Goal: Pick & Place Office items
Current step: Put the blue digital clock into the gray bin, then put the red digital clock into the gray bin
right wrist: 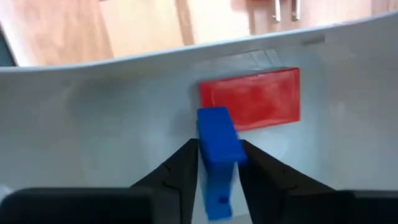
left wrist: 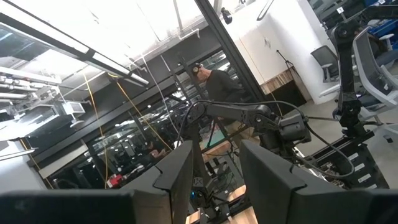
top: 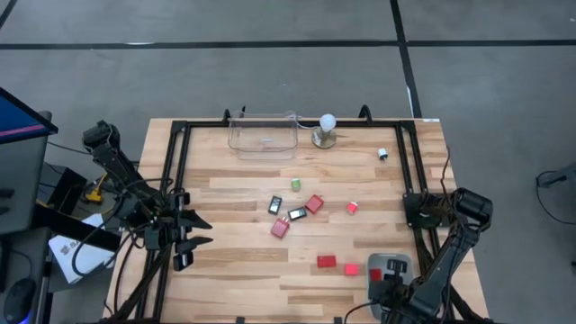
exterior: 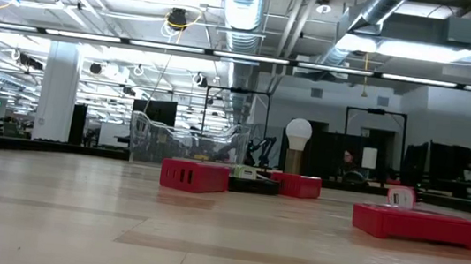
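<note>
My right gripper (right wrist: 217, 163) is shut on a blue block (right wrist: 217, 143) over a pale grey tray (right wrist: 112, 124) at the table's near right corner (top: 400, 264). A red block (right wrist: 252, 99) lies flat on the tray's floor just beyond the blue one. Red and pink blocks (top: 314, 203) (top: 280, 227) (top: 326, 261) (top: 352, 207), black-and-white pieces (top: 275, 205) (top: 382, 154) and a green one (top: 295, 184) lie scattered on the wood. My left gripper (top: 193, 229) hovers open at the table's left side, touching nothing. My right gripper pinches the blue block between its two fingers, on the block's long side faces (right wrist: 219, 158). The fingers come from above, pointing down into the tray, and lie along the block. Its free end (right wrist: 214, 121) sticks out past the fingertips toward the tray's floor.
A clear plastic bin (top: 263, 133) and a white bulb on a round metal base (top: 326, 129) stand near the far edge. A black frame (top: 175, 162) runs along the table's left, right and far sides. In the low view, red blocks (exterior: 194, 176) (exterior: 414, 225) lie on the wood.
</note>
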Action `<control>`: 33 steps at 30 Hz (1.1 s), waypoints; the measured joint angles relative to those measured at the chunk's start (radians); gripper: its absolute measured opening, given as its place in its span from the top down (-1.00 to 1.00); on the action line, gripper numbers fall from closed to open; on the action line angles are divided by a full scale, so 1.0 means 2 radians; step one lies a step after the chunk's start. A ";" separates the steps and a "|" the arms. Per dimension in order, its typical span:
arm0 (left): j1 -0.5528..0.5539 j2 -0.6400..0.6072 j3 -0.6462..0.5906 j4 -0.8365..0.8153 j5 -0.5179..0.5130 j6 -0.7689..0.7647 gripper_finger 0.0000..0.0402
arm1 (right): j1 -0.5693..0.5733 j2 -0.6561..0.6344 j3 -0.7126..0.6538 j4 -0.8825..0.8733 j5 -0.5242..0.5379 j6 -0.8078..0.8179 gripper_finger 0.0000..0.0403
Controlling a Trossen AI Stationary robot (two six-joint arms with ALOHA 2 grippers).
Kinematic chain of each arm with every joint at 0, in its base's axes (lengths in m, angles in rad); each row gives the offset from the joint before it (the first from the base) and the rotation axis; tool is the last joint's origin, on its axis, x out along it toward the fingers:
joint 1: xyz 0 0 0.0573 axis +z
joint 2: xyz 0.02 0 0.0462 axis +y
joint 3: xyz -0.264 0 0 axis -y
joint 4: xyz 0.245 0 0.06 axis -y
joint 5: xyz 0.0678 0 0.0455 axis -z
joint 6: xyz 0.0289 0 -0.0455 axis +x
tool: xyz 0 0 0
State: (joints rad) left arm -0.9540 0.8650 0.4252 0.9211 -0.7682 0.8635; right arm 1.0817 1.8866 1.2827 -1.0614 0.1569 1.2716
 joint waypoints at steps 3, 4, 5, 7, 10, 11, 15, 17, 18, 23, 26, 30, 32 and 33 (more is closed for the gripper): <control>0.000 0.000 0.000 0.000 0.000 0.000 0.36 | 0.000 0.000 0.000 -0.008 0.000 0.010 0.33; 0.000 0.000 0.000 0.000 0.000 0.000 0.36 | 0.000 0.000 0.000 -0.011 0.000 0.013 0.30; 0.000 0.000 0.000 0.000 0.000 0.000 0.36 | 0.000 0.000 0.000 -0.015 0.000 0.016 0.27; 0.000 0.000 0.000 0.000 0.000 0.000 0.36 | -0.003 0.000 0.000 -0.022 0.005 0.018 0.22; 0.000 0.000 0.000 0.000 0.000 0.001 0.36 | -0.008 -0.001 0.010 -0.049 0.036 0.019 0.19; 0.000 0.000 0.000 0.000 0.000 0.001 0.36 | -0.011 -0.001 0.015 -0.060 0.049 0.019 0.18; 0.000 0.000 0.000 0.000 0.000 0.001 0.36 | -0.021 -0.001 0.039 -0.108 0.067 0.017 0.18; 0.000 0.000 0.000 0.000 0.000 0.001 0.36 | -0.025 -0.001 0.055 -0.128 0.066 0.016 0.17; 0.000 0.000 0.000 0.000 0.000 0.001 0.36 | -0.026 -0.001 0.066 -0.138 0.066 0.016 0.17; 0.000 0.000 0.000 0.000 0.000 0.001 0.36 | -0.028 -0.001 0.125 -0.184 0.103 0.015 0.17; 0.000 0.000 0.000 0.000 0.000 0.001 0.36 | -0.029 -0.001 0.160 -0.179 0.182 0.002 0.17; 0.002 0.000 0.000 0.000 0.005 0.001 0.36 | -0.048 -0.002 0.186 -0.144 0.260 -0.061 0.15; 0.005 0.000 0.000 0.000 0.013 0.000 0.36 | -0.064 -0.002 0.189 -0.123 0.277 -0.092 0.09; 0.008 0.000 0.000 0.000 0.017 -0.001 0.36 | -0.075 -0.002 0.189 -0.112 0.277 -0.109 0.04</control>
State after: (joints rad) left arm -0.9387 0.8650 0.4254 0.9212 -0.7339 0.8609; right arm 0.9321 1.8832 1.6600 -1.2854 0.7116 1.0537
